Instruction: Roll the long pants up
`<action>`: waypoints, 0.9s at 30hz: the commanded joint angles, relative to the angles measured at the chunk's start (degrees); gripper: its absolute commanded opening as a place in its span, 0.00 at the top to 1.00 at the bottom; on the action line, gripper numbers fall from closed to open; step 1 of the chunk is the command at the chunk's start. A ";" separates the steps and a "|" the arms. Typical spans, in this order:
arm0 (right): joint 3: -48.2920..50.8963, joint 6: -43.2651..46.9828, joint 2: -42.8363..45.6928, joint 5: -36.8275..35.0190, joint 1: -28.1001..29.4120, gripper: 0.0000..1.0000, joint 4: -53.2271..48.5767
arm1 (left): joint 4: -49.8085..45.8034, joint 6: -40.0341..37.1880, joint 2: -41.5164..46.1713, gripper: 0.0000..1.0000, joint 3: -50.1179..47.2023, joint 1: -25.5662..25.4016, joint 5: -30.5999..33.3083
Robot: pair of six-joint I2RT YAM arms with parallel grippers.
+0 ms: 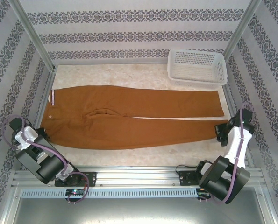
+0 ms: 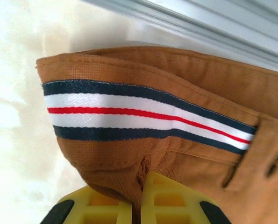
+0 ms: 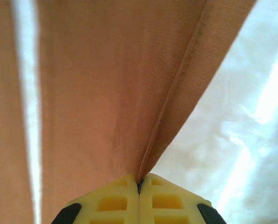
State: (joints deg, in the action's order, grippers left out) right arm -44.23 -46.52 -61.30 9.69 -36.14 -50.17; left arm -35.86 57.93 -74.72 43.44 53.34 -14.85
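The long pants [image 1: 129, 116] lie flat across the pale table [image 1: 129, 74], rust-brown, with the waist at the left and both legs running out to the right, a thin gap between them. A striped ribbon [image 2: 143, 114] of navy, white and red lines the turned-up waistband. The left arm is folded low at the near-left corner. The left gripper [image 2: 141, 198] is at the waistband's near end, its yellow fingers pressed together on a pinch of that fabric. On the right, the right arm reaches up from its base to the near leg's hem. There the right gripper [image 3: 139, 186] is clamped tight on the cloth's seamed edge. A white mesh basket [image 1: 197, 66] sits at the far-right corner.
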 commanded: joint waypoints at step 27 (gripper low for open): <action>-32.01 8.33 -14.55 0.94 3.02 1.00 -3.60 | -10.47 -5.05 1.00 1.00 25.67 -1.29 -2.55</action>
State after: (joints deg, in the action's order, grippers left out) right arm -75.16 -39.99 -77.30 18.26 -30.37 -56.97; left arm -48.84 55.55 -75.31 67.33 51.00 -23.66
